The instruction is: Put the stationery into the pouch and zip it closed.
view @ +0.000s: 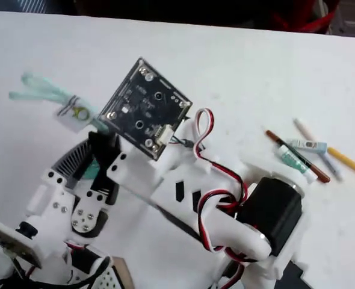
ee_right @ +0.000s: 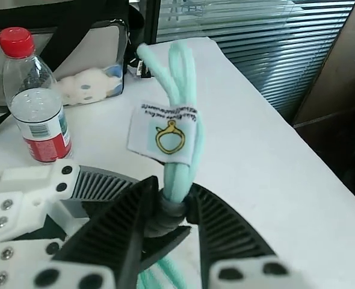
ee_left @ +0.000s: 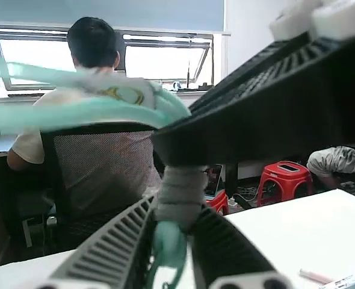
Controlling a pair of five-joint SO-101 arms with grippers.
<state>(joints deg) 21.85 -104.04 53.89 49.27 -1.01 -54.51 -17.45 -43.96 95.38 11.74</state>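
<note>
Both grippers clamp one mint cord.
The left gripper (ee_left: 176, 208) and right gripper (ee_right: 170, 195) are closed on the cord (ee_right: 183, 78) at its grey collar, its label (ee_right: 165, 135) just beyond. The pens (view: 298, 158) lie bunched together on the table (view: 256, 72).

Two end effectors: left end effector (ee_left: 179, 211), right end effector (ee_right: 165, 208). One cord (ee_right: 180, 90) with one tag (ee_right: 163, 133). One worktop (view: 256, 72) carries five stationery pieces: brown pencil (view: 298, 156), yellow pencil (view: 349, 162), pale pen (view: 302, 127), teal stick (view: 308, 146), white stick (view: 293, 160). One bottle (ee_right: 36, 102), one bag (ee_right: 75, 36), one plush toy (ee_right: 87, 84). Two stools (ee_left: 286, 177), one chair (ee_left: 99, 168).
</note>
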